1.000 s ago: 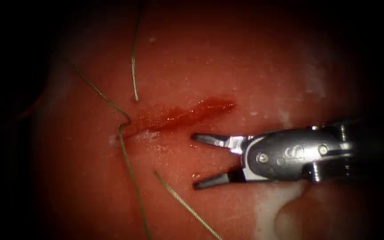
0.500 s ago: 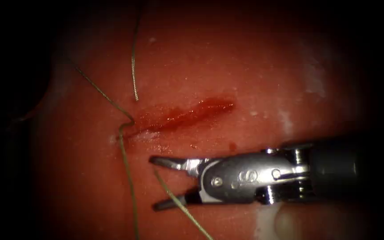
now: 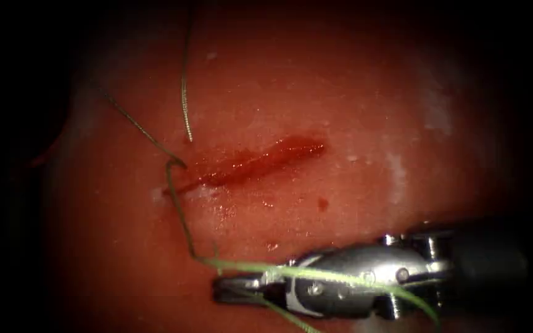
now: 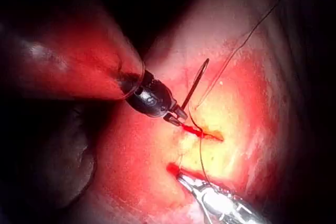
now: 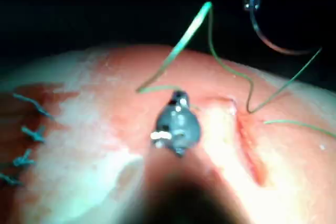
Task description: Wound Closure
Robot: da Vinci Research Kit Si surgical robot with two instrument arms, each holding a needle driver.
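Note:
The cut (image 3: 254, 161) runs slantwise across the tissue (image 3: 316, 92), wet with red fluid. Green thread (image 3: 180, 209) leaves the cut's left end and runs down to my right tool (image 3: 220, 288), whose jaws are shut on a separate loose strand below the cut. The first thread lies across the tool's body. Another strand (image 3: 185, 92) comes down from above and ends by the cut's left end. My left tool (image 4: 178, 116) is shut on the curved needle (image 4: 197, 80) near one end and holds it above the tissue, out of it. The needle (image 5: 273, 45) trails thread towards the cut (image 5: 249, 145).
A row of several blue stitches (image 5: 29, 129) sits on the tissue away from the cut. Pale fatty patches (image 3: 396, 172) lie to the right of the cut. A small red spot (image 3: 322, 203) marks the tissue below it.
My right tool moved down and to the left, from beside the cut to the loose thread below it. Its jaws went from wide open to shut on that thread.

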